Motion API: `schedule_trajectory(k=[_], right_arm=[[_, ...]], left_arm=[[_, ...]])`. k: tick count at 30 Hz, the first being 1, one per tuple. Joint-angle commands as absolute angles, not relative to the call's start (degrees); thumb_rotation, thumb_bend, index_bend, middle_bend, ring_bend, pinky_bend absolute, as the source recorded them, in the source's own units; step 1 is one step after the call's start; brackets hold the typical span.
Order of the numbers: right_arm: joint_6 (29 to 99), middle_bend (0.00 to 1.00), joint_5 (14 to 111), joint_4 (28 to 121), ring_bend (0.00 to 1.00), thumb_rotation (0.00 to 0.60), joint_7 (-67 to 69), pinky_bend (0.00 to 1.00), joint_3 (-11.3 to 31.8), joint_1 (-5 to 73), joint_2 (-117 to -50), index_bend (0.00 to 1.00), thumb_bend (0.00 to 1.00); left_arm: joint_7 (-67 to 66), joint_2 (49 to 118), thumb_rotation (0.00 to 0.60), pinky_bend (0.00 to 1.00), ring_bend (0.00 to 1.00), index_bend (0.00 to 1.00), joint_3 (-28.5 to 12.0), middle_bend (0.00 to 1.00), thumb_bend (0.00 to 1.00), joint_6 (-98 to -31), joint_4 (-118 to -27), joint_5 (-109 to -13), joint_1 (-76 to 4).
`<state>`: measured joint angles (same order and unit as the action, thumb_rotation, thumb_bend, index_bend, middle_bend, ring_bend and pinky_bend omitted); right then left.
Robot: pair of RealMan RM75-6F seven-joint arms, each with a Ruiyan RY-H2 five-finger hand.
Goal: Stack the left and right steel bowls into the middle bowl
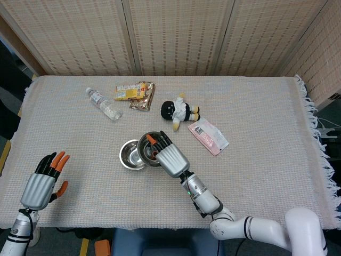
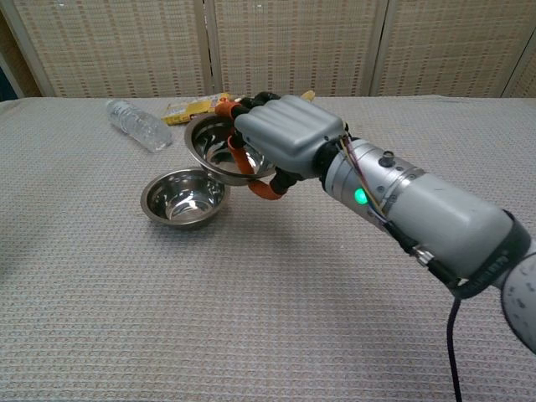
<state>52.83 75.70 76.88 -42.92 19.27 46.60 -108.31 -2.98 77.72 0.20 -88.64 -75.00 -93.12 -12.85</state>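
Observation:
A steel bowl [image 1: 130, 154] [image 2: 183, 197] sits on the cloth near the table's middle. My right hand [image 1: 167, 156] [image 2: 283, 138] grips a second steel bowl [image 1: 147, 147] [image 2: 215, 146] by its rim and holds it in the air, just right of and above the resting bowl, overlapping its edge in the head view. The held bowl is tilted, its opening facing up and slightly right. My left hand [image 1: 41, 182] hovers at the table's near left corner with its fingers apart, holding nothing. It is outside the chest view. No third bowl shows.
A water bottle [image 1: 104, 104], snack packets [image 1: 135, 92], a black-and-white plush doll [image 1: 179, 110] and a pink packet [image 1: 208, 135] lie across the far half of the cloth. The table's fringed edge [image 1: 314, 128] runs along the right.

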Motion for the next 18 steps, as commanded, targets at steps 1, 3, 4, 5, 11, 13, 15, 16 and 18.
schedule_trajectory(k=[1,3,4,5,11,13,15,16,18], right_arm=[[50.25,0.0,72.49,67.84,0.0,0.6,-43.56,0.0,22.29,52.56,-115.79,0.61,0.47],[49.7,0.0,71.62,64.26,0.0,0.6,-42.29,0.0,22.96,54.43,-118.29,0.58,0.47],[49.27,0.0,71.1,62.1,0.0,0.6,-40.89,0.0,23.43,55.54,-119.78,0.55,0.47],[49.02,0.0,70.96,60.45,0.0,0.6,-39.59,0.0,23.7,56.34,-120.82,0.52,0.47],[48.47,0.0,69.82,52.67,0.0,0.6,-35.61,0.0,23.91,59.42,-125.29,0.17,0.39],[48.51,0.0,69.65,52.65,0.0,0.6,-34.92,0.0,23.67,59.63,-125.45,0.03,0.3],[48.92,0.0,69.61,54.22,0.0,0.6,-34.62,0.0,23.14,59.27,-124.65,0.0,0.25],[49.64,0.0,69.94,55.51,0.0,0.6,-34.66,0.0,22.72,58.84,-123.94,0.0,0.23],[52.33,0.0,71.38,60.22,0.0,0.6,-35.25,0.0,20.96,56.86,-121.21,0.0,0.19]], left_arm=[[-2.54,77.33,0.6,0.1,0.0,0.0,0.08,0.0,0.4,-88.69,-75.32,-93.19,-12.75],[-1.96,77.04,0.6,0.1,0.0,0.0,-0.06,0.0,0.4,-88.84,-75.49,-93.13,-12.64],[-1.6,76.86,0.6,0.1,0.0,0.0,-0.14,0.0,0.4,-88.9,-75.56,-93.05,-12.54],[-1.34,76.71,0.6,0.1,0.0,0.0,-0.16,0.0,0.4,-88.89,-75.65,-93.02,-12.48],[-0.13,76.16,0.6,0.1,0.0,0.0,-0.08,0.0,0.4,-88.93,-75.81,-93.57,-12.4],[0.2,76.0,0.6,0.1,0.0,0.0,-0.24,0.0,0.4,-89.08,-75.83,-93.43,-12.27],[0.57,75.85,0.6,0.1,0.0,0.0,-0.49,0.0,0.4,-89.56,-75.96,-93.37,-12.05],[0.68,75.81,0.6,0.1,0.0,0.0,-0.54,0.0,0.4,-89.75,-75.97,-93.43,-11.99],[0.66,75.74,0.6,0.1,0.0,0.0,-0.49,0.0,0.4,-89.93,-75.99,-93.74,-11.91]])
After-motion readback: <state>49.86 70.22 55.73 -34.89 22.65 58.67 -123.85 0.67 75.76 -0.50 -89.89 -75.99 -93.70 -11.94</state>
